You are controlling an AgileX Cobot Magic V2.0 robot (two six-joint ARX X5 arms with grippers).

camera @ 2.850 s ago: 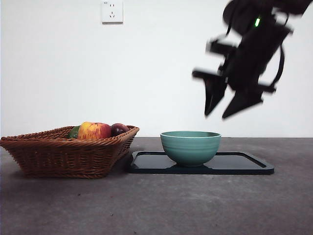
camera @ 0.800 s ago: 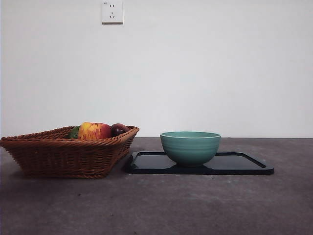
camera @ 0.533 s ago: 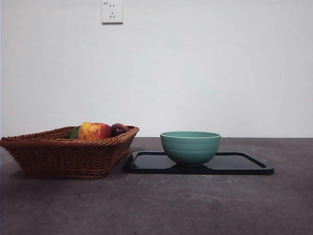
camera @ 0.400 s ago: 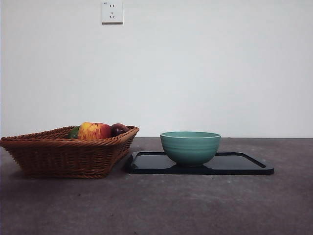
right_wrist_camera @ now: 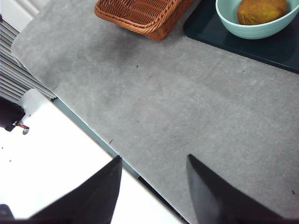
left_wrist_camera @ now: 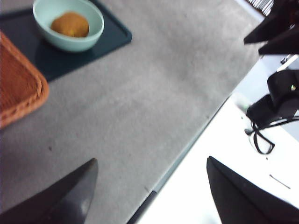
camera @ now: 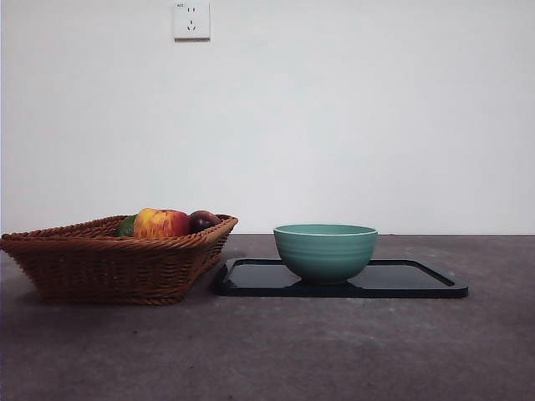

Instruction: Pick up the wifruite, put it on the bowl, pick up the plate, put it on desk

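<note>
Wifruite (left_wrist_camera: 70, 24) sits inside the bowl (camera: 325, 251), and the bowl stands on a black tray (camera: 418, 280) near the middle of the desk (camera: 276, 351) — the tray has not been picked up. A basket (camera: 109, 263) with an apple (camera: 160, 223) and a dark fruit (camera: 203, 220) is just beside the tray. Both arms wait up by the desk's edge, well apart from everything — the left gripper (left_wrist_camera: 149, 186) is spread wide and holds nothing, and the right gripper (right_wrist_camera: 154, 186) is spread and holds nothing too.
</note>
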